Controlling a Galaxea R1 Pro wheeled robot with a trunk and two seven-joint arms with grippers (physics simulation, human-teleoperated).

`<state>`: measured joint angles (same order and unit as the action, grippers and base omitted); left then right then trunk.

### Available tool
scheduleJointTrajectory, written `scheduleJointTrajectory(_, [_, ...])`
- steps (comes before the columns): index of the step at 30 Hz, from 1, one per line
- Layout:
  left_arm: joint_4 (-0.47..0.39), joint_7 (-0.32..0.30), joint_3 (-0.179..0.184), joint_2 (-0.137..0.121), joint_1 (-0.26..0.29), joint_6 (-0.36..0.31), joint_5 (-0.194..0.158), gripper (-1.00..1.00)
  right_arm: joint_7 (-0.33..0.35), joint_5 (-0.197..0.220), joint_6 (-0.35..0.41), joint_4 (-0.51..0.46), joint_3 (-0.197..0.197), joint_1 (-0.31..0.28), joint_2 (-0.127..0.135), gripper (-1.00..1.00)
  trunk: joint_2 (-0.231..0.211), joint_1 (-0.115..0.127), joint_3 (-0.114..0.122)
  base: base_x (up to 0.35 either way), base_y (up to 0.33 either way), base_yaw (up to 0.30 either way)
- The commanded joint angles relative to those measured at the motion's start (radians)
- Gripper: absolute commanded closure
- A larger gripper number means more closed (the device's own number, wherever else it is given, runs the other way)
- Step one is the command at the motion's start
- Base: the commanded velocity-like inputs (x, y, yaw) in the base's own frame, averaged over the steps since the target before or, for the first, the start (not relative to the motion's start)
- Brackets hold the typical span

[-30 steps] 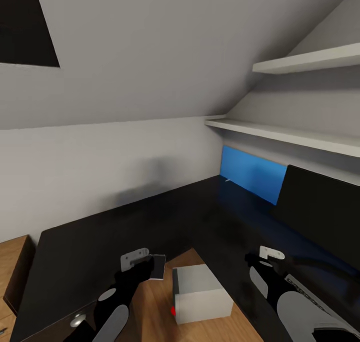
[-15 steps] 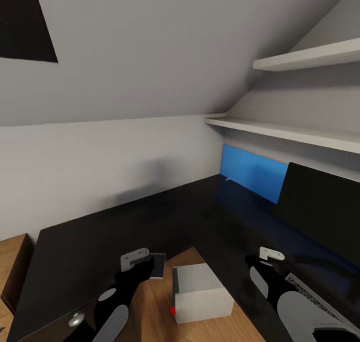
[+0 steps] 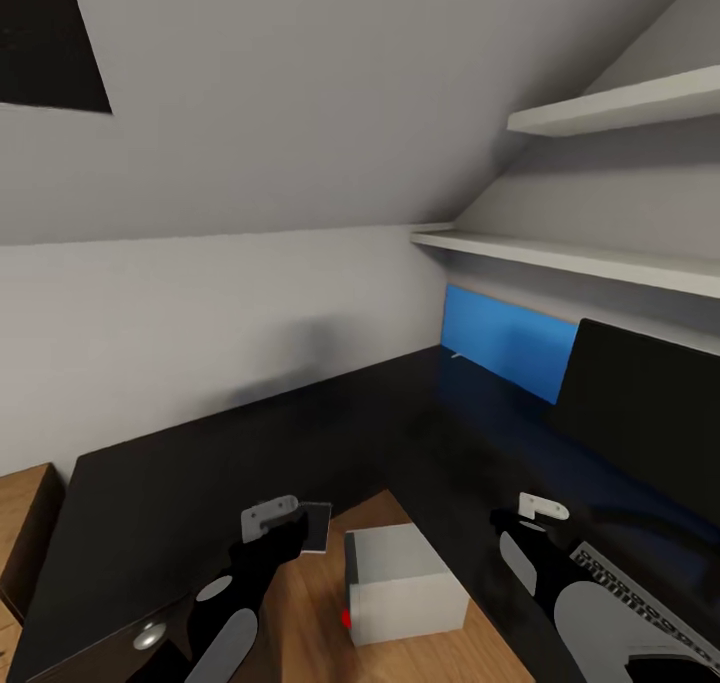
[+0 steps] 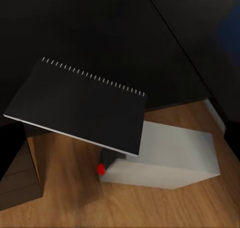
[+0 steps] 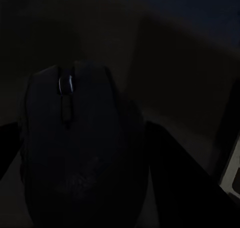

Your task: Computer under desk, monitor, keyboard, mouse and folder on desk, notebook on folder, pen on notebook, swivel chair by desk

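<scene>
The desk [image 3: 250, 453] has a glossy black L-shaped top and a blue back panel [image 3: 505, 341]. On its right wing stands the monitor [image 3: 640, 413], with the keyboard [image 3: 640, 603] lying in front of it. The grey computer [image 3: 405, 583], with its red light, stands on the wood floor in the desk's inner corner. My left gripper [image 3: 295, 523] is open and empty above a black spiral notebook [image 4: 80, 108], which lies on the desk, jutting over its edge near the computer [image 4: 170, 158]. My right gripper [image 3: 528, 525] hovers over the right wing, shut on the dark mouse [image 5: 75, 138].
Two white wall shelves [image 3: 600, 113] [image 3: 560, 258] run above the monitor under a sloped ceiling. Light wooden low shelving [image 3: 25, 523] stands at the desk's left end. Wood floor [image 3: 310, 613] lies between the desk's two wings.
The whole view has shifted slightly, bringing more of the keyboard into sight at the lower right. Both arms keep the same pose and my right gripper the same hold.
</scene>
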<state>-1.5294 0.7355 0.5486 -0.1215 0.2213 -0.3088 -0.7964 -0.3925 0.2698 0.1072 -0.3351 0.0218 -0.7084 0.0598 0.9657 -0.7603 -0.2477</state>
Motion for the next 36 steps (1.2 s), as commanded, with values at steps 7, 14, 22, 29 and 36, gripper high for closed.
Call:
scheduleJointTrajectory(7, [-0.002,0.008,0.002,-0.001,0.001,-0.003,-0.005,-1.00,-0.005,0.005,0.005,-0.002,0.003,0.000,0.000,1.00,0.050,-0.027,-0.023,0.000,0.000,0.000])
scheduleJointTrajectory(14, [-0.002,0.008,0.002,-0.001,0.001,-0.003,-0.006,-1.00,-0.005,0.005,0.006,-0.002,0.003,0.000,0.000,1.00,0.071,-0.039,-0.033,0.000,0.000,0.000])
scheduleJointTrajectory(22, [-0.002,0.008,0.002,-0.002,0.001,-0.004,-0.006,-1.00,-0.016,0.002,0.008,-0.004,0.003,0.000,0.003,1.00,0.071,-0.039,-0.033,0.000,0.000,0.000])
scheduleJointTrajectory(29, [0.000,0.007,0.002,-0.002,0.002,-0.004,-0.007,-1.00,-0.024,0.002,0.008,-0.004,0.003,0.000,0.012,1.00,0.071,-0.039,-0.033,0.000,0.000,0.000])
scheduleJointTrajectory(36, [0.001,0.007,0.002,-0.003,0.001,-0.004,-0.007,-1.00,-0.025,0.002,0.008,-0.005,0.002,0.000,0.027,1.00,0.071,-0.039,-0.033,0.000,0.000,0.000])
